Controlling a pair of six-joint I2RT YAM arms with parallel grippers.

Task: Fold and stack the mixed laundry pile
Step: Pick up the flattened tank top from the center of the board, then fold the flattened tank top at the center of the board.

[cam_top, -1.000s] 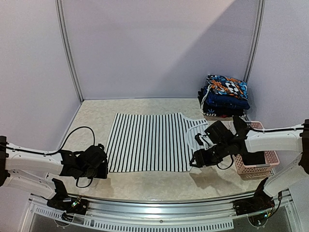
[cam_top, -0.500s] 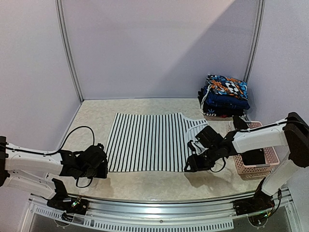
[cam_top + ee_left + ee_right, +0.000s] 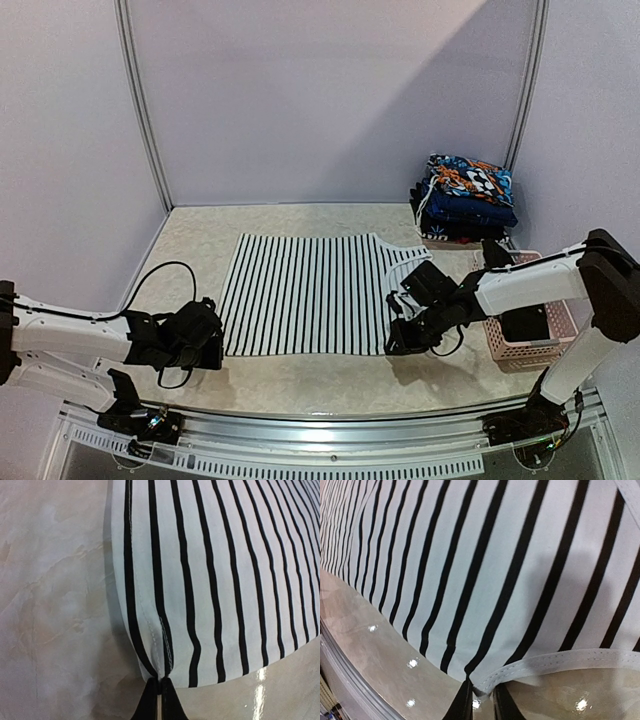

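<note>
Top external: striped garment [image 3: 305,295] flat on counter [image 3: 300,380]; left pincer [image 3: 160,697] clamps its near-left corner, right pincer [image 3: 481,700] nips near-right hem.

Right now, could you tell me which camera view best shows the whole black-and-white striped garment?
The top external view: the black-and-white striped garment lies spread flat there, with almost its whole outline visible. Each wrist view shows only one near corner, close up.

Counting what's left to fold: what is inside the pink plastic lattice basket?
Something black lies inside the pink plastic lattice basket; I cannot tell what. The white right arm covers the basket's far part.
</note>
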